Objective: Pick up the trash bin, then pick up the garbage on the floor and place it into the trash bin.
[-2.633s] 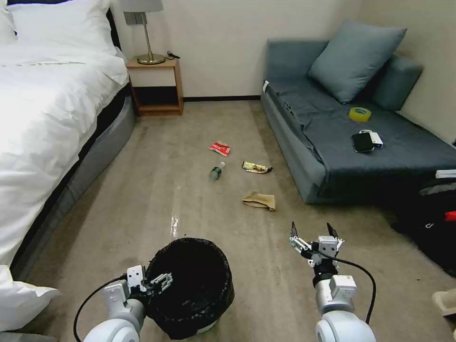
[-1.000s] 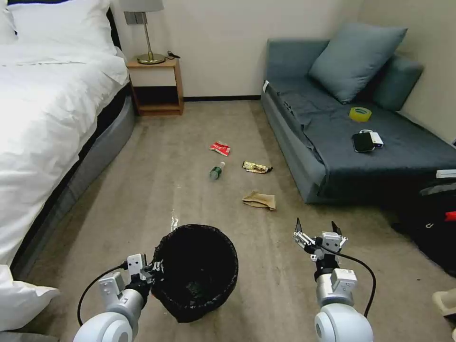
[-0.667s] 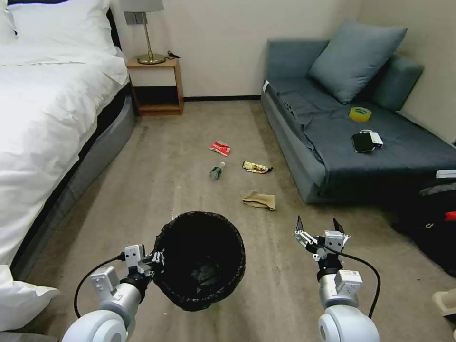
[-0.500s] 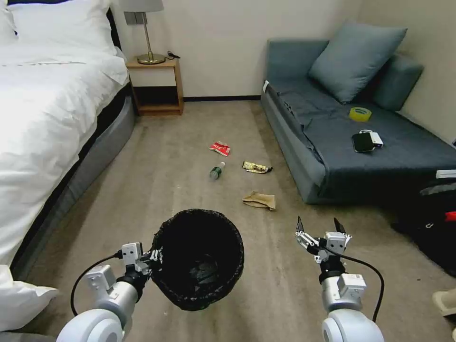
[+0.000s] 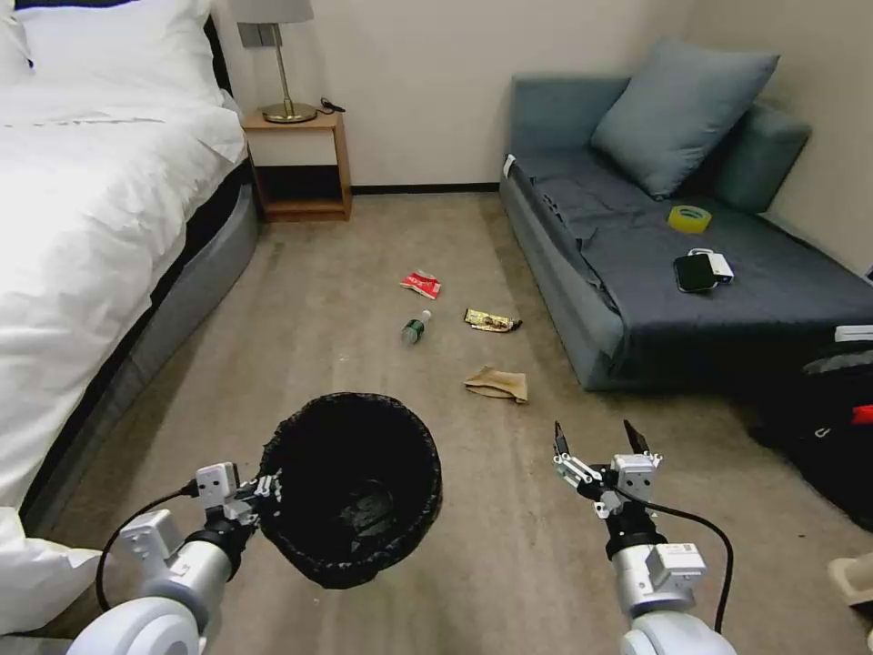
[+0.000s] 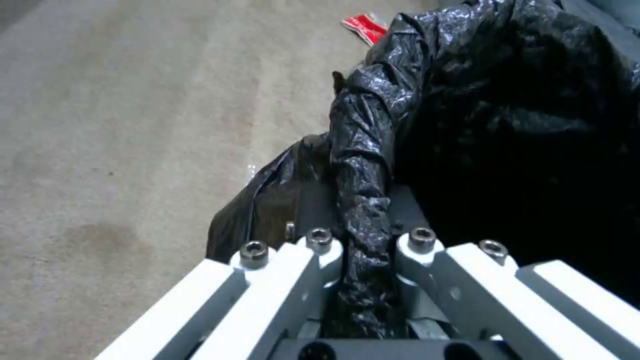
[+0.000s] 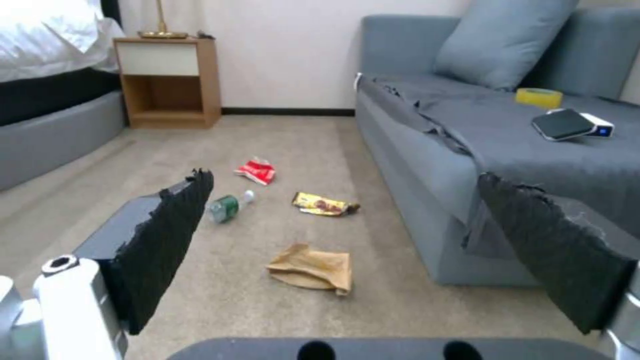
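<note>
left gripper [image 5: 257,492], jaws clamped on crinkled black liner rim of round bin [image 5: 350,487], held off carpet; ahead on floor: red packet [image 5: 421,285], clear bottle [image 5: 415,327], gold wrapper [image 5: 492,320], crumpled brown bag [image 5: 497,384]; right gripper [image 5: 596,446], jaws wide apart, holding nothing.

Your head camera looks forward and down over the carpet, sofa [image 5: 691,273] at right. Your left wrist camera sits tight against the trash bin [image 6: 507,125], facing along its bag. Your right wrist camera looks low and level across the floor; both share the red packet.
</note>
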Available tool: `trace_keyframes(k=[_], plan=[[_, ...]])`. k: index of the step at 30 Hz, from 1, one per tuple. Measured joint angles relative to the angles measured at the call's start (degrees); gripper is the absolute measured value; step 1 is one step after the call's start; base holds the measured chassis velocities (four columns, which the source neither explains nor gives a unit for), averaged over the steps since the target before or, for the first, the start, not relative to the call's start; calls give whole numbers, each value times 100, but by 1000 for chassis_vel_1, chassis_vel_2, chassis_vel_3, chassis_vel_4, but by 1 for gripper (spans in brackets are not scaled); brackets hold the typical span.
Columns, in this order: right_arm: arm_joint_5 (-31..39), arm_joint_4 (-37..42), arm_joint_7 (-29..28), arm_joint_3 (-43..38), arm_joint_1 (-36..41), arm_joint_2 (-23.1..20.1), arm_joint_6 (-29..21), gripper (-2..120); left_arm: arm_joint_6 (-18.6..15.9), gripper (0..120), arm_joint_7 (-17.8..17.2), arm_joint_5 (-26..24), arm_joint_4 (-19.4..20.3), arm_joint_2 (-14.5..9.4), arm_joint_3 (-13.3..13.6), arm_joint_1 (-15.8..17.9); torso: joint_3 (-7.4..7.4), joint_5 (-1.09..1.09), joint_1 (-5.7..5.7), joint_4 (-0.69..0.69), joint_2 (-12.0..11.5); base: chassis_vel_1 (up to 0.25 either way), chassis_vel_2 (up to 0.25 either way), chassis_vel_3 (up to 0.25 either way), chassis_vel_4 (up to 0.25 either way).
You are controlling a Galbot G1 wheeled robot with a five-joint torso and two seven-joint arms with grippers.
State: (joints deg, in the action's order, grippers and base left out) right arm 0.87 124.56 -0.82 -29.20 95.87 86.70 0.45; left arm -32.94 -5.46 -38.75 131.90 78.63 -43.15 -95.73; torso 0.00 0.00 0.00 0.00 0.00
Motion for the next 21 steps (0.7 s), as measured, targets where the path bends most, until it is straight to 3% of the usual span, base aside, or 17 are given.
trace_keyframes(k=[21], plan=[[-117, -59, 197, 34, -25, -15, 93, 100, 68, 4, -36, -83, -96, 41, -5, 47, 0, 0, 0, 0, 0, 0, 0, 0, 0]])
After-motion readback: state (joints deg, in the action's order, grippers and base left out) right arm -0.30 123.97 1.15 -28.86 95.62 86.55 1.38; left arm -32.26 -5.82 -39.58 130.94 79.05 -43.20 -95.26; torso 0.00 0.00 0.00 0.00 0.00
